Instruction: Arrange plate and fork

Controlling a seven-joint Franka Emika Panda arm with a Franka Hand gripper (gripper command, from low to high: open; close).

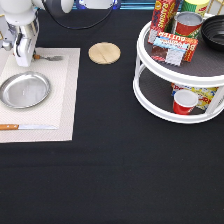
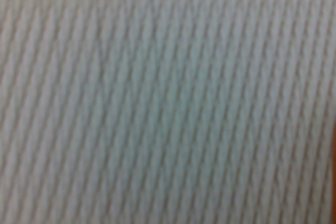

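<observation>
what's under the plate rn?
The plate sits on the cream placemat, which lies on the black table. The mat under the plate itself is covered. The fork is held just over the same mat, its handle end hidden by the hand.

Shiny metal plate (image 1: pixel 25 90); wood-handled fork (image 1: pixel 48 58); ribbed woven placemat (image 2: pixel 168 112); matt black tablecloth (image 1: pixel 125 165)

Was glossy white, rounded arm (image 1: pixel 20 20) casing with dark seams at joints; ended in a pale grey-white pincer (image 1: pixel 23 59).
</observation>
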